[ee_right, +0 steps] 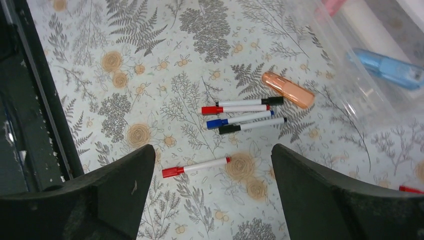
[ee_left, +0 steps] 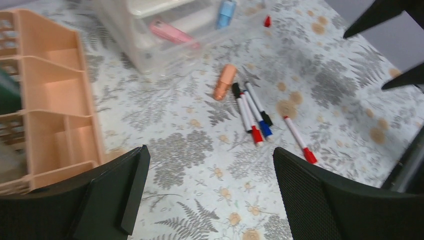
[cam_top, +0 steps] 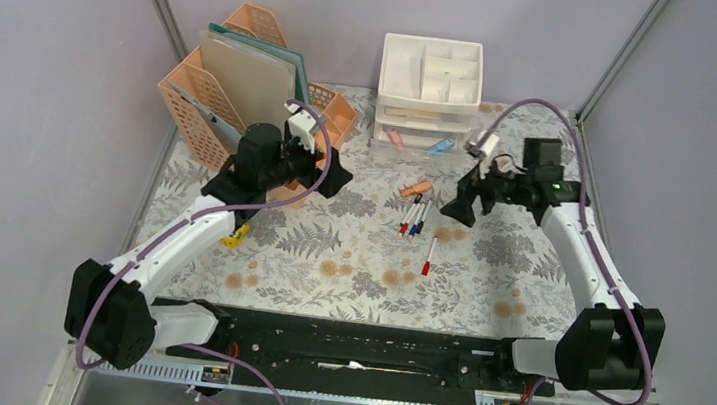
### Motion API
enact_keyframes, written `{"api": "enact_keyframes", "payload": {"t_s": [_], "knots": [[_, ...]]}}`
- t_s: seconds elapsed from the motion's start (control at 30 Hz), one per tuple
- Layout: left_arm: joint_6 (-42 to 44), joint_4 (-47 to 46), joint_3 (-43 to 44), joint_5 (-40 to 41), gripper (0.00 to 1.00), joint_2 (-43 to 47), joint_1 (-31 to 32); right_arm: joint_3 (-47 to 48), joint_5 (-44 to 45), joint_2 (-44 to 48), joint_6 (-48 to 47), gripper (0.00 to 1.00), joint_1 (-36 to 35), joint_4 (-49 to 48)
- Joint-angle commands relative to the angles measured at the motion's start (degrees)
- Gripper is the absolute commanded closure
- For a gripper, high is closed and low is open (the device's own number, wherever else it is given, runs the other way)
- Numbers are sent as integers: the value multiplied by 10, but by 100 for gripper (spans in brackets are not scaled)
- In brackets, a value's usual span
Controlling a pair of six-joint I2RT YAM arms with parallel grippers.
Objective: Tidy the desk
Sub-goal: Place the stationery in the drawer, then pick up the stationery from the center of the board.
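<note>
The desk [cam_top: 328,260] is covered in a fern-and-flower cloth. On its middle lie four markers side by side [cam_top: 415,217] [ee_left: 252,112] [ee_right: 242,116]. A single red-capped marker [cam_top: 428,255] [ee_right: 195,166] lies a little nearer, and an orange highlighter [cam_top: 417,189] [ee_left: 225,81] lies just behind. My left gripper [cam_top: 334,173] [ee_left: 210,155] hovers open beside the file rack, left of the pens. My right gripper [cam_top: 459,206] [ee_right: 212,150] hangs open above the cloth, with the lone red marker below its jaws. Neither holds anything.
A peach file rack [cam_top: 245,100] [ee_left: 55,100] with folders stands at the back left. A white drawer unit [cam_top: 428,99] is at the back centre, its bottom drawer pulled out with a pink item [ee_left: 172,32] and a blue one [ee_right: 390,70]. A small yellow object [cam_top: 233,238] lies under the left arm.
</note>
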State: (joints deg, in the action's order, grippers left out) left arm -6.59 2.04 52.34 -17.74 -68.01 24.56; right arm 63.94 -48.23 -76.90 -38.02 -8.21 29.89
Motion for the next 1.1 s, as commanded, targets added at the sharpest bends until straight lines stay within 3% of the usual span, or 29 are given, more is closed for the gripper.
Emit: {"api": "enact_keyframes", "payload": {"t_s": [0.0,0.27,0.63,0.87,1.07], "knots": [[-25,-59,15,-118,1,-47,-1,-22,-111,33,45,7,67,-29],[-91,-91,56,-183,1,-161,7,-33,-168,25,54,7,97,-28],[40,-84,126,-38,4,-297,82,-22,-195,15,58,7,126,-8],[92,11,247,41,19,-423,116,-23,-201,15,59,7,134,-7],[154,59,323,82,25,-491,149,-23,-202,13,59,7,138,-7]]}}
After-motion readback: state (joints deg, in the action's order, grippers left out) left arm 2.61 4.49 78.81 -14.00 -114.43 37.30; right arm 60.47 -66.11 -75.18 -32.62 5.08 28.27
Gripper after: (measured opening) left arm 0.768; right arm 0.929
